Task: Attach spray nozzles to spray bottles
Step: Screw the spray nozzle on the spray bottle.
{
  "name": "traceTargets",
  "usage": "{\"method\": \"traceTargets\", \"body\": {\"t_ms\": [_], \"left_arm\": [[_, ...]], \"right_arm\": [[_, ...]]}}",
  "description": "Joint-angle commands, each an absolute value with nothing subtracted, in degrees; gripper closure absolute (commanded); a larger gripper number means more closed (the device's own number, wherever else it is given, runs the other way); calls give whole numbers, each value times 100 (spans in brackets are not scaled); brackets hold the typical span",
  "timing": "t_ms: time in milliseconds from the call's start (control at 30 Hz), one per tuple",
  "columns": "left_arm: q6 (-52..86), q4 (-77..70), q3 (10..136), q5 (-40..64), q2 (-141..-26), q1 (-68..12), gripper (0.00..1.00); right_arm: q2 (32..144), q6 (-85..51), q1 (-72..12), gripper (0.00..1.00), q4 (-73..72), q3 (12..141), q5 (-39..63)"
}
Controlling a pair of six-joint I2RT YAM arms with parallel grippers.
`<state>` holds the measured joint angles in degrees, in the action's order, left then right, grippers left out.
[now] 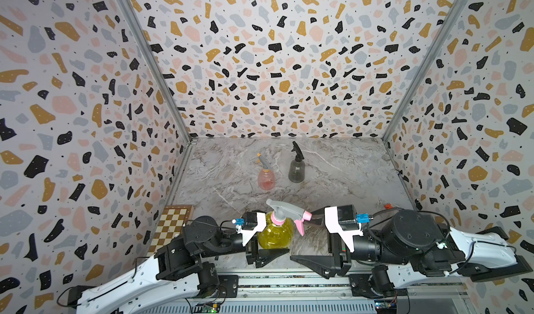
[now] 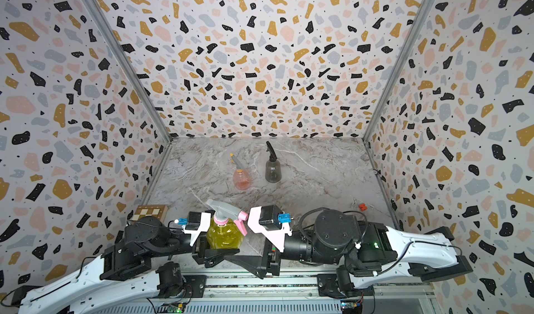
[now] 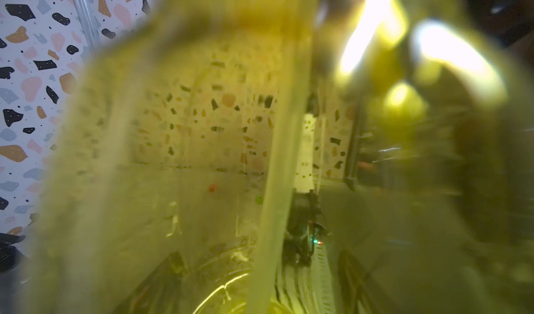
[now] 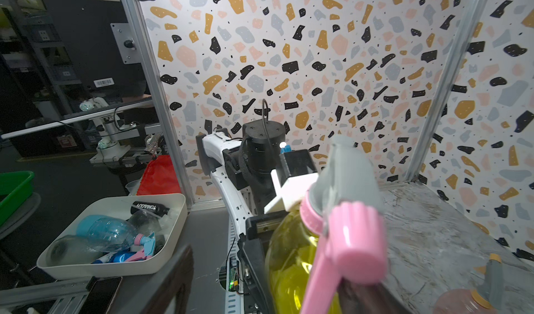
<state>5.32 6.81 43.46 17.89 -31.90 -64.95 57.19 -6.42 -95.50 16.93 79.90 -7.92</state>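
A rounded yellow spray bottle (image 1: pixel 276 234) (image 2: pixel 224 236) is held up above the table's front part, and my left gripper (image 1: pixel 274 240) is shut on its body. A grey-and-pink spray nozzle (image 1: pixel 284 213) (image 4: pixel 346 188) sits on its neck, with the spout toward my right gripper (image 1: pixel 303 234). That gripper is open, and the pink spout and trigger (image 4: pixel 355 240) lie between its spread jaws. The yellow bottle (image 3: pixel 202 153) fills the left wrist view. Farther back stand a pink bottle (image 1: pixel 266 179) under a grey-and-orange nozzle (image 1: pixel 263 162) and a dark grey bottle (image 1: pixel 296 172) under a black nozzle (image 1: pixel 297 151).
A small chessboard (image 1: pixel 173 226) lies at the front left corner of the marble table (image 1: pixel 346 182). A small red piece (image 1: pixel 387 205) sits by the right wall. Off the table, the right wrist view shows a white bin (image 4: pixel 170 240) of bottles and parts. Patterned walls close three sides.
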Motion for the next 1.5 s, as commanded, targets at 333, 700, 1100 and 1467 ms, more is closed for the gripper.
{"method": "traceTargets", "body": {"t_ms": [333,700,1100,1467], "left_arm": [[532,379,4331,1767,-3200,-6476,100],[509,316,4261,2654,-2997,-6475,100],[679,125,4281,3786,-3327,-6478,100],[670,145,4292,3541,-3375,-6478,100]], "right_arm": [[6037,-230,-10121,23,1598,8113,-173],[4687,-753,-9884,23,1208,6821,-1101],[5356,-869,-7779,26,1039,7418,1890],[5586,-973,-7783,32,620,7526,2225]]}}
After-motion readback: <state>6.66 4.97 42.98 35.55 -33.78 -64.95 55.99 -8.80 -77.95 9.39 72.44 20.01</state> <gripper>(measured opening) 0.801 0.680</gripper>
